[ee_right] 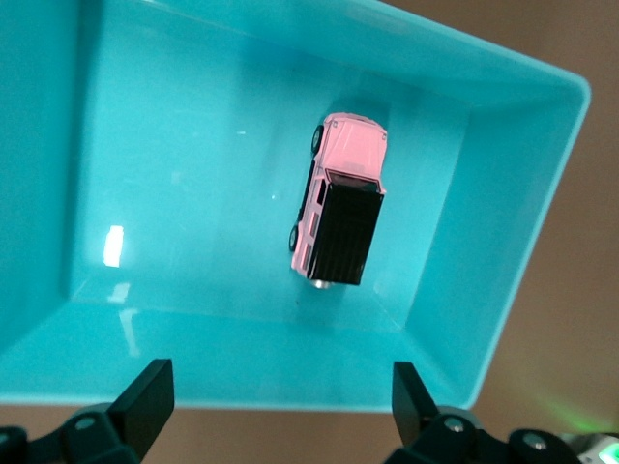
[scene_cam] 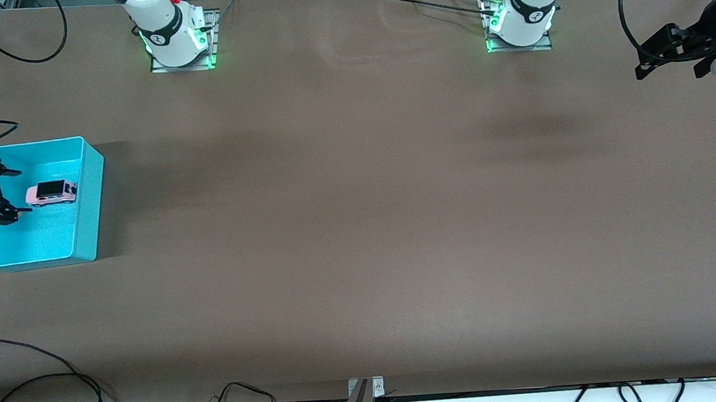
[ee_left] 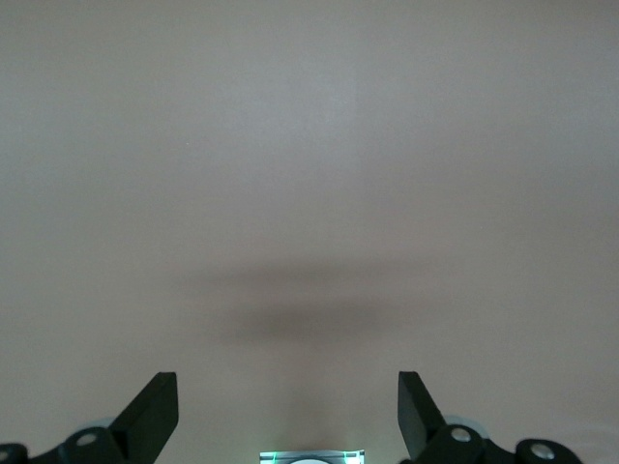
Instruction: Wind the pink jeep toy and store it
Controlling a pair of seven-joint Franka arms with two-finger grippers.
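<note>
At the right arm's end of the table sits a teal bin (scene_cam: 86, 203), an open rectangular tub resting flat on the brown table (scene_cam: 360, 226). The right gripper (scene_cam: 3, 194) hangs over the bin's end that lies closest to the table edge, its two black fingers spread wide apart with nothing between them. In the right wrist view the same gripper (ee_right: 280, 401) shows both fingertips well separated above the bin's rim (ee_right: 522, 242), clear of the toy. The pink jeep toy (scene_cam: 52, 193) lies inside the bin, standing on its wheels on the bin floor, in the part of the bin farther from the front camera and close to the long wall that faces the middle of the table. Seen from the right wrist, the jeep (ee_right: 340, 208) shows its pale pink hood and black roof, apart from every wall. The middle of the table carries only soft shadows. At the left arm's end, the left gripper (scene_cam: 672, 51) waits in the air over bare table, and the left wrist view shows its fingers (ee_left: 155, 411) held wide and empty.
</note>
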